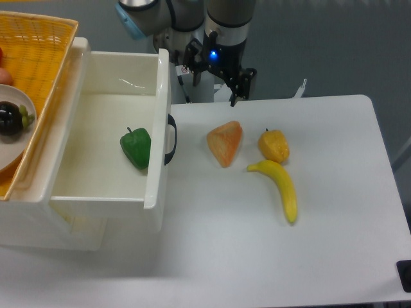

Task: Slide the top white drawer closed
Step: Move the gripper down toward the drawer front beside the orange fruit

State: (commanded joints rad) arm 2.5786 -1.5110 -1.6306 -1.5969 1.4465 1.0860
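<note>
The top white drawer (96,122) stands pulled out to the right from the cabinet, its inside showing. Its front panel (159,160) carries a black curved handle (170,138) that faces the table. A green toy pepper (136,147) lies inside the drawer against the front panel. My gripper (217,78) hangs at the table's far edge, up and to the right of the handle and apart from the drawer. Its fingers (242,85) point down, spread open and empty.
A yellow woven basket (38,45) sits on the cabinet at the left, holding a plate (13,138) with a dark fruit (11,119). On the white table lie an orange wedge-shaped toy (225,142), a small yellow-orange fruit (273,145) and a banana (281,187).
</note>
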